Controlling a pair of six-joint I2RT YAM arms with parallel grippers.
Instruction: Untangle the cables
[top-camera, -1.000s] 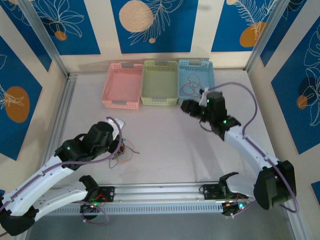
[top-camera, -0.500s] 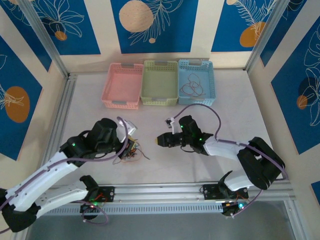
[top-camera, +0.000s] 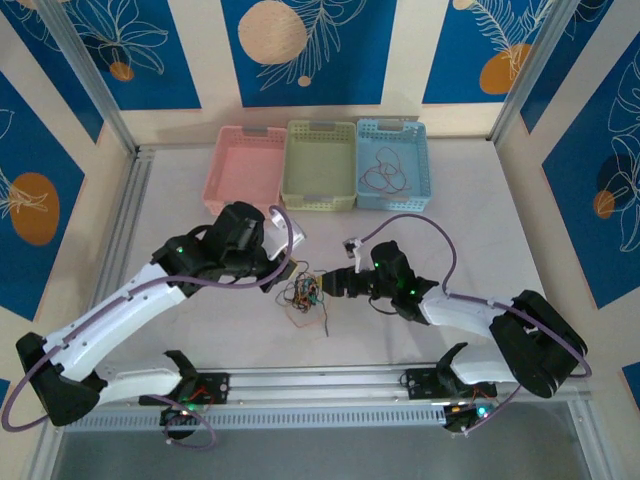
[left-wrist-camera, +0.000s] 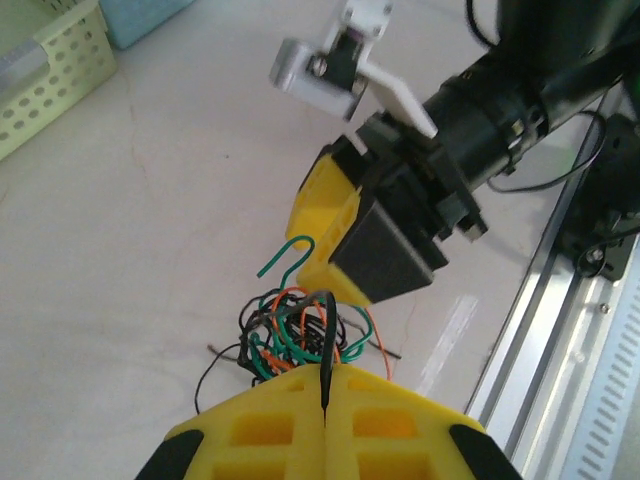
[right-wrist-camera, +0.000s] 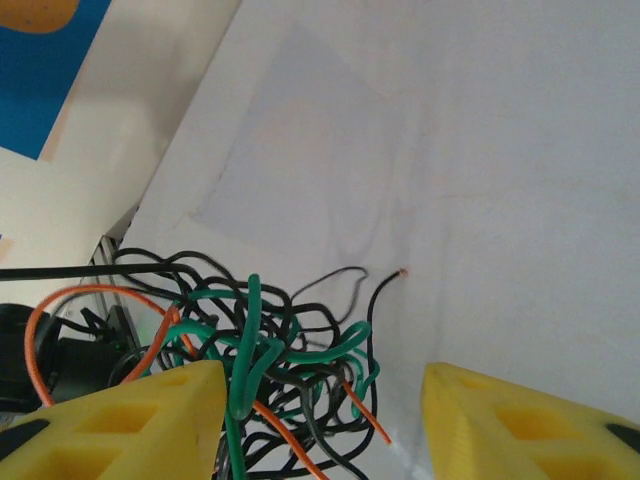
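Note:
The cables form a small knotted clump of black, green and orange strands hanging above the white table, in front of the arms. My left gripper is at the clump's left edge. In the left wrist view the left gripper is shut on one black cable that comes out of the clump. My right gripper reaches in from the right. In the right wrist view the right gripper is open, with the clump between its yellow fingers, close to the left one.
Pink, green and blue baskets stand in a row at the back. A reddish-brown cable lies in the blue one. A metal rail runs along the near edge, and frame posts stand on either side.
My left gripper has carried the clump right and away from the rail. My right arm has swung down from the blue basket to the clump, its jaws wider now than half a second ago.

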